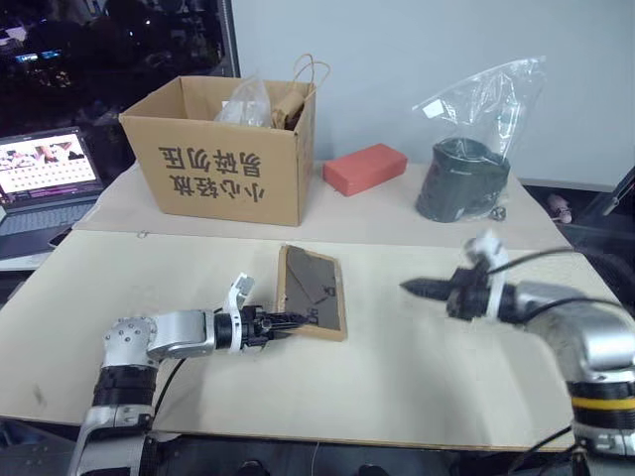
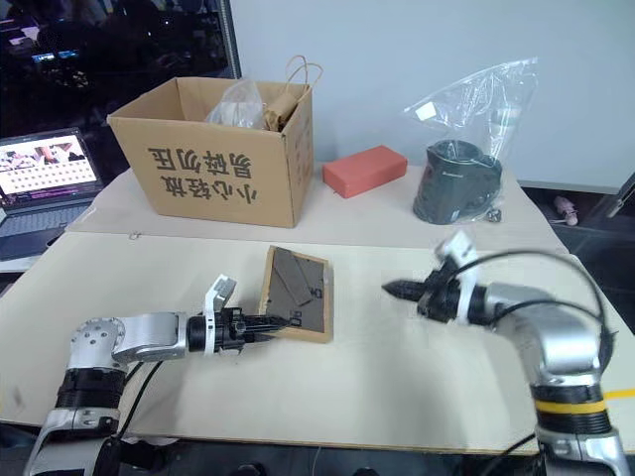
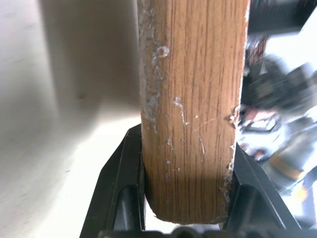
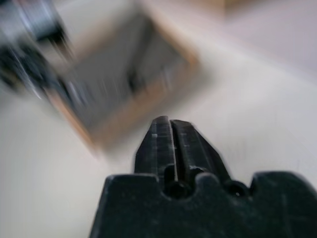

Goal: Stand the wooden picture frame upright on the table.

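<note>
clearly the table [image 1: 417, 367] is the biggest thing in play, a broad pale beige top with plenty of bare room near its front edge. at the back stand a cardboard box [image 1: 223, 159], a dark pot in a clear plastic bag [image 1: 466, 174] and a red block [image 1: 365, 167], all well apart from the work.

the wooden picture frame [image 1: 316, 291] sits near the middle of the table, dark back facing the camera, leaning and propped up on one edge, not lying flat. it looks stiff and light, a thin wooden rim around a panel, so it should tip easily; the front probably carries a pane, so it is best not dropped. the rim is the sound place to hold, since the wood gives the pads bite, and the flat back offers only its support leg to pinch.

the left gripper [image 1: 290, 324] reaches in level from the left and has its fingers closed part way onto the frame's lower rim; the left wrist view shows the wood seated snugly between both pads. the right gripper [image 1: 415, 288] hovers above the table off to the frame's right, pointing toward it, with its fingers pressed almost together and holding nothing.
</note>
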